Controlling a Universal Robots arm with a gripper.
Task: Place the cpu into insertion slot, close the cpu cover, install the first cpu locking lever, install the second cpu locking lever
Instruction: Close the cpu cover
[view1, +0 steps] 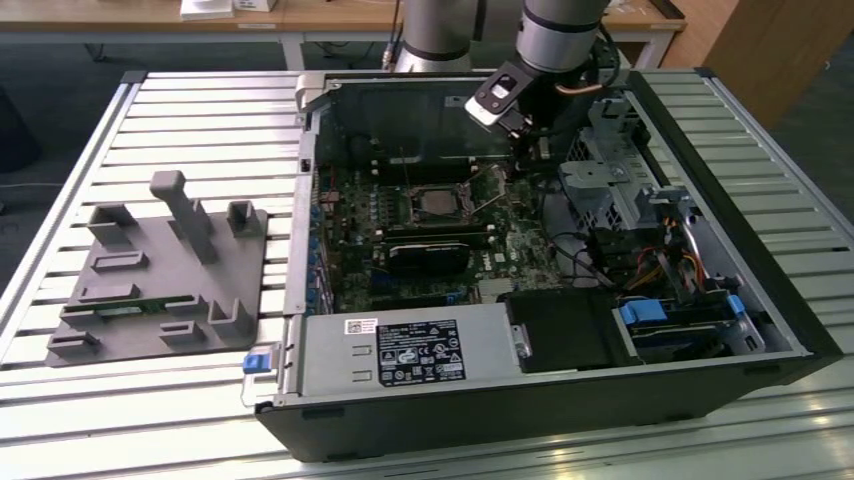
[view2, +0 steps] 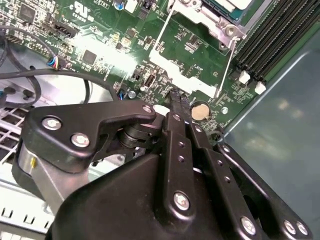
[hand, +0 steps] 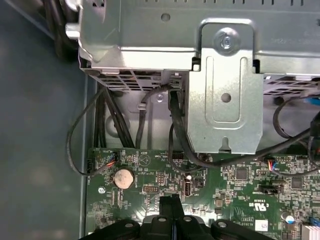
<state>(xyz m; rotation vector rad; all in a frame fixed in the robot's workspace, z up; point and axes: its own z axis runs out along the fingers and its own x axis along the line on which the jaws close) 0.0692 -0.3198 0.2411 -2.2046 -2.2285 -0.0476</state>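
**Item: open computer case (view1: 534, 420), lying on its side on a slatted metal table (view1: 200, 100).**

- Markings: the power supply (view1: 400, 350) carries a white and a black printed label; the text is too small to make out. The green motherboard (hand: 235, 200) shows white silkscreen lettering and symbols.
- The gripper (view1: 523, 160): reaches down into the case from the arm, beside the socket on the exterior view's right. In both wrist views its black fingers (view2: 172, 130) are pressed together, with no gap and nothing visibly between them. The tips (hand: 168, 200) hover just over the board.
- The cpu (view2: 239, 4): a pale silvery top, seated in the insertion slot (view1: 434, 204) near the middle of the board.
- The cpu cover (view2: 205, 17): a silvery frame standing open, swung away from the chip toward the gripper. It is not latched.
- Two thin side arms of the cpu cover run from the socket to its pale metal end plate (view2: 185, 75) just beside the fingertips.
- Nearby: coin battery (hand: 123, 177), black memory slots (view2: 275, 35), black heatsink block (view1: 430, 250).
- Obstructions: a grey metal drive cage (hand: 225, 85) and black cables (hand: 107, 120) stand close to the gripper.
- Outside the case: a grey fixture tray (view1: 160, 270) on the exterior view's left.
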